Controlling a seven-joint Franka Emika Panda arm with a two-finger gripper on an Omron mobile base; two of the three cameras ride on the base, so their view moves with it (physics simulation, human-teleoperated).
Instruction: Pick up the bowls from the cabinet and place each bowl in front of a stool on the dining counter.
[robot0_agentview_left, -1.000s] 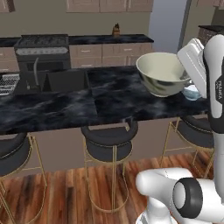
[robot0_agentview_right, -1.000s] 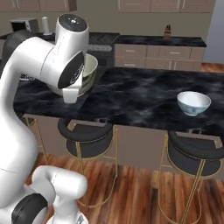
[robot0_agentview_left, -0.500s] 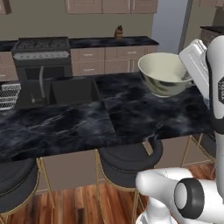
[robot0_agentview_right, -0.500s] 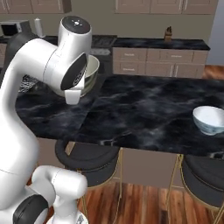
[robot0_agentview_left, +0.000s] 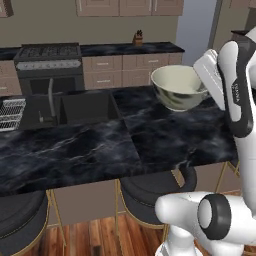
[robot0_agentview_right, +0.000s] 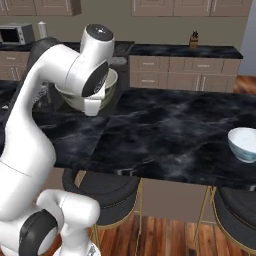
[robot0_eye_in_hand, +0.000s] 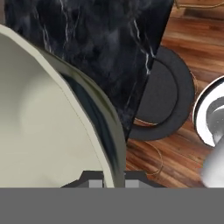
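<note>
The cream-olive bowl (robot0_agentview_left: 179, 87) hangs above the right part of the black marble tabletop (robot0_agentview_left: 100, 145), tilted, its rim gripped at the right by the claw (robot0_agentview_left: 204, 80) of the white arm. To the left, a dark sink (robot0_agentview_left: 75, 107) is set into the slab, with a wire rack (robot0_agentview_left: 10, 112) at the far left. Dark-grey stools (robot0_agentview_left: 147, 192) stand under the near edge. A stove (robot0_agentview_left: 47, 57) sits along the far wall.

A glossy white arm (robot0_agentview_right: 45, 100) of rounded segments with dark grey joint rings.
</note>
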